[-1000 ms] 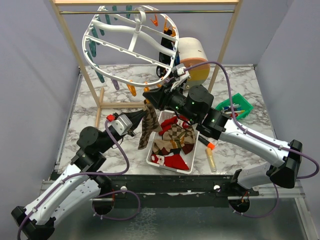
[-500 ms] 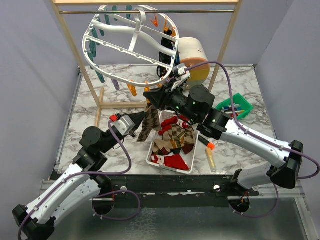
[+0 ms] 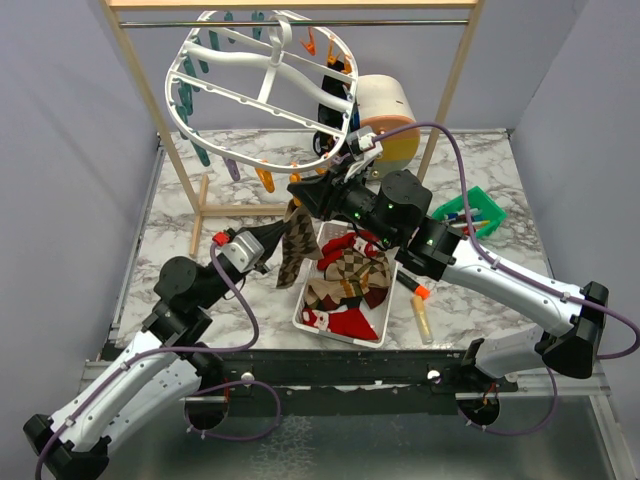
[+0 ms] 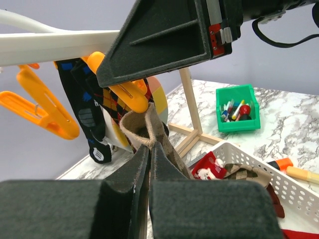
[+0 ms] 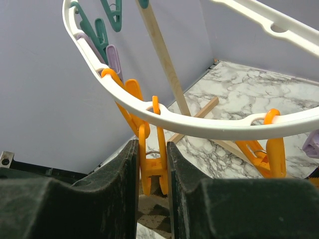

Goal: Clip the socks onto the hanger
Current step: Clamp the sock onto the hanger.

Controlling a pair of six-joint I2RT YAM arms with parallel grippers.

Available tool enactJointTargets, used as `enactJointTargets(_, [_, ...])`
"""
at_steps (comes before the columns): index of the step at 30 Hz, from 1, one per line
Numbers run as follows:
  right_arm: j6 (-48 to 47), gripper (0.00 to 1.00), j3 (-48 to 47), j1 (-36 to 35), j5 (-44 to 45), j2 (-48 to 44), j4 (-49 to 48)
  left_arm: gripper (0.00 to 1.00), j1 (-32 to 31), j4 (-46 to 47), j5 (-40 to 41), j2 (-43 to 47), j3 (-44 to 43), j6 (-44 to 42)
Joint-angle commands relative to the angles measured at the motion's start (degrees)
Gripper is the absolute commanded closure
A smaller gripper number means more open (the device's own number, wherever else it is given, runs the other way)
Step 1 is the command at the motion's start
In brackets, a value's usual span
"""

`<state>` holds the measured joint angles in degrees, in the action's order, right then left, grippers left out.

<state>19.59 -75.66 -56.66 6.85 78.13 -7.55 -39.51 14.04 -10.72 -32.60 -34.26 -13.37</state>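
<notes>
The white oval hanger (image 3: 262, 88) hangs tilted from the rod. My right gripper (image 5: 152, 149) is shut on an orange clip (image 5: 151, 172) under the hanger's rim (image 5: 199, 124), one finger pressing each clip handle. Just below it, my left gripper (image 4: 148, 147) is shut on the cuff of a brown argyle sock (image 4: 149, 122), holding it up right under that orange clip (image 4: 124, 92). The sock (image 3: 292, 250) dangles over the table. More socks, red and argyle, lie in the white basket (image 3: 308, 310). A black sock (image 4: 82, 107) hangs clipped to the hanger.
A wooden rack (image 3: 175, 160) with a metal rod carries the hanger. A green bin (image 3: 472, 212) of small items sits at the right. An orange marker (image 3: 421, 291) and a pale stick (image 3: 424, 322) lie beside the basket. A cream and yellow cylinder (image 3: 385, 115) stands behind.
My left gripper moved slightly right and came back with the brown sock, ending just under the right gripper. The right gripper stayed on the orange clip.
</notes>
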Motion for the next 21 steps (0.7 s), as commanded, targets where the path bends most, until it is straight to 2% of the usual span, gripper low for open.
enactJointTargets(1, [-0.1, 1.00, 0.3, 0.2, 3.0, -1.1, -0.2, 1.00, -0.2, 1.0, 1.5, 1.5, -0.4, -0.1])
enactJointTargets(21, [-0.1, 0.99, -0.7, 0.2, 3.0, -0.2, -0.3, 1.00, -0.2, -2.2, 0.9, 3.4, 1.0, 0.5])
